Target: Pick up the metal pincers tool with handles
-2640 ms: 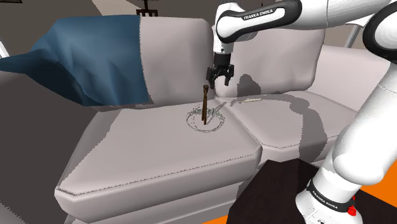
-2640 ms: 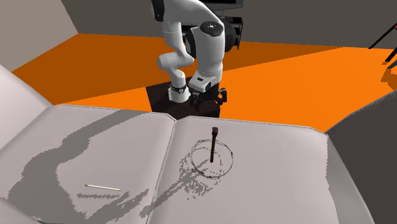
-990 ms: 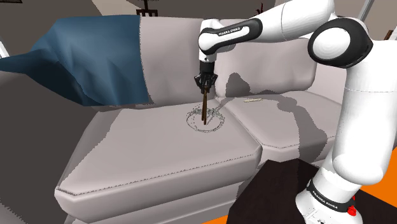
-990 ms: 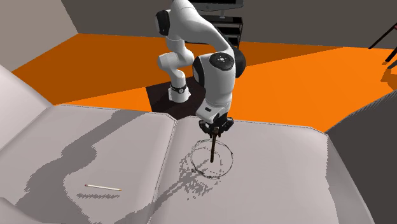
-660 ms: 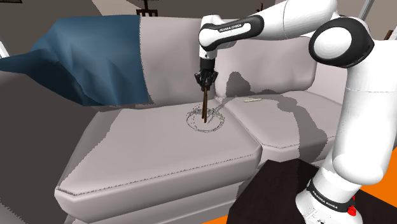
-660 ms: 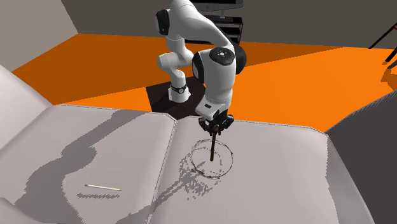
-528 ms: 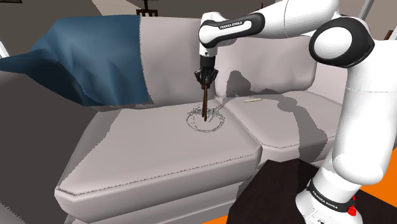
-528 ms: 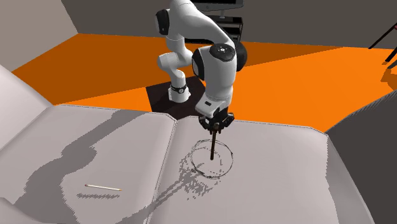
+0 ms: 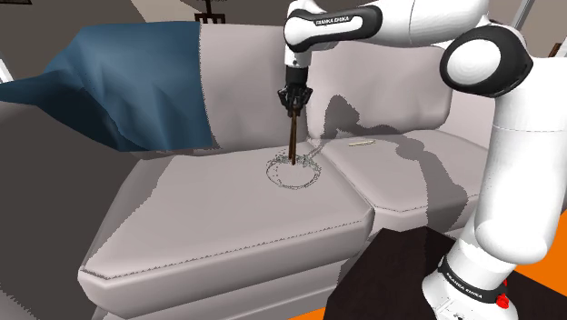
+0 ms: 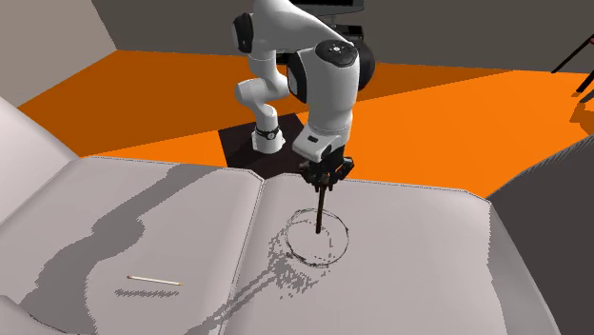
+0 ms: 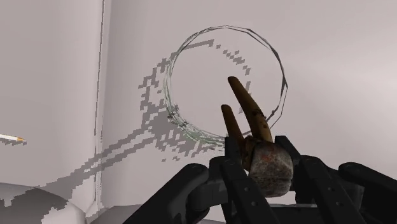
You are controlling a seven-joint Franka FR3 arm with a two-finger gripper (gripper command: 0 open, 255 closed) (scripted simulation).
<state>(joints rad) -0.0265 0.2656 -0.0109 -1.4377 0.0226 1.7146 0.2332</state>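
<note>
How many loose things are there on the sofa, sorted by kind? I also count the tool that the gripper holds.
pincers tool, clasped in the gripper: 1
clear round ring: 1
thin pale stick: 1
blue cloth: 1
Total: 4

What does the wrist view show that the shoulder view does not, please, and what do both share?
Wrist view: the grey head of the rusty brown two-handled pincers, clasped between the black hand's fingers, and the handles pointing toward the clear round dish. Shoulder view: the white arm, its dark box stand and a blue cloth draped over the pale grey sofa's back. Both: the hand shut on the pincers, held upright over the dish, and a thin pale stick lying on the seat cushion.
</note>
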